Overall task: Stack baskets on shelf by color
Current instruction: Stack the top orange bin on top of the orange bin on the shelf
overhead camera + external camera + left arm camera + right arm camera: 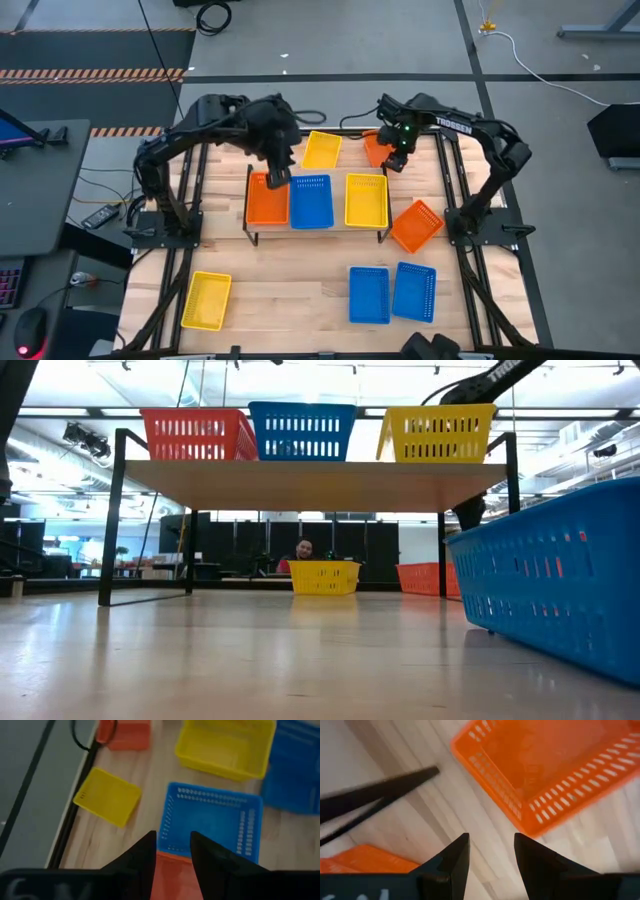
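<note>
**Right arm poised over the far orange basket**

Wooden surface (300, 300) in a black frame, grey floor around it. Shelf (318, 232) sits mid-surface carrying three baskets in a row: orange basket on the shelf (267, 201), blue basket on the shelf (311, 201), yellow basket on the shelf (367, 199).

Loose ones: yellow basket behind the shelf (321, 150), far orange basket (376, 148) beside it, tilted orange basket (416, 225) just off the shelf's right end, two blue baskets (391, 293) near the front, a yellow one (206, 300) front left.

Right gripper (397, 160) hovers at the far orange basket's near-right corner. Wrist view: jaws apart, nothing held (490, 855); the basket (555, 770) lies ahead of them and off to one side, its long edge running diagonally across the jaw line. Judgement: wrist needs turning and a short advance to straddle a wall.

Left gripper (277, 178) hangs over the shelf's orange basket, jaws parted a little, empty (172, 850).

Right arm is the nearer to the far orange basket.
</note>
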Controlling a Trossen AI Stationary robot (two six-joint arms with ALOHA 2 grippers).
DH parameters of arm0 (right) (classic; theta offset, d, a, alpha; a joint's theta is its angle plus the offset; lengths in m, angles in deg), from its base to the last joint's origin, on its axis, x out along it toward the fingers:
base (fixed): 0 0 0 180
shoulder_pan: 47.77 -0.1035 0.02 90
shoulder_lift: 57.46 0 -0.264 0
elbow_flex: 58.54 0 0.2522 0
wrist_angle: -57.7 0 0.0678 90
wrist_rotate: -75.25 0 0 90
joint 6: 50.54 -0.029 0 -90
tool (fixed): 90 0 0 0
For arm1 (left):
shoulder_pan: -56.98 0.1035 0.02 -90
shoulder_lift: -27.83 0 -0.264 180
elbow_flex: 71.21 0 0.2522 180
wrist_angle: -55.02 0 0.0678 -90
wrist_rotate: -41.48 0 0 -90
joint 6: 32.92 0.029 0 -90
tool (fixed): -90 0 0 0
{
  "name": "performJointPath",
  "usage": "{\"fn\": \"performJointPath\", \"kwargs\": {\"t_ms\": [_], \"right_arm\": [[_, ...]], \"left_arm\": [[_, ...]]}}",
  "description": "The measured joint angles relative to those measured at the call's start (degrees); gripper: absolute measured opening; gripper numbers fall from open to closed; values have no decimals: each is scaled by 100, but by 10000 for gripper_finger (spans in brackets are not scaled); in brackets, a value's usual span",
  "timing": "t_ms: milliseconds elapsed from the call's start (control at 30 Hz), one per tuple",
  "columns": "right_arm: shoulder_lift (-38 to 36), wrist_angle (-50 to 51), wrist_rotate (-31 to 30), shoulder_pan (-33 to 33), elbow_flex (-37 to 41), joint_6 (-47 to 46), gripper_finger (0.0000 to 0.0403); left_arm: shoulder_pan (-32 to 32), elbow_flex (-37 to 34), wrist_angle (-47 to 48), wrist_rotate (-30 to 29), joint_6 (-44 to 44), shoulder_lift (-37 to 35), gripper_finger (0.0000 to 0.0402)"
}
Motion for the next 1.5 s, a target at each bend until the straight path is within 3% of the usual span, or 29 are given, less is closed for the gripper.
{"fn": "performJointPath", "kwargs": {"t_ms": [300, 900, 1033, 1267, 1500], "right_arm": [[191, -342, 349, -10, -18, 604, 162], [196, -80, 337, -86, 4, 554, 162], [181, -101, 78, -112, -3, 610, 162], [188, -311, 239, 248, -9, -581, 162], [215, -753, -191, 461, 5, -1757, 162]], "left_arm": [[87, -2, -215, 7, -310, -293, 126], [81, 1, -965, -37, -763, -704, 126], [81, 2, -1120, -37, -783, -769, 126], [81, 0, -1135, -37, -784, -826, 126], [79, 2, -1129, -36, -894, -820, 126]]}}
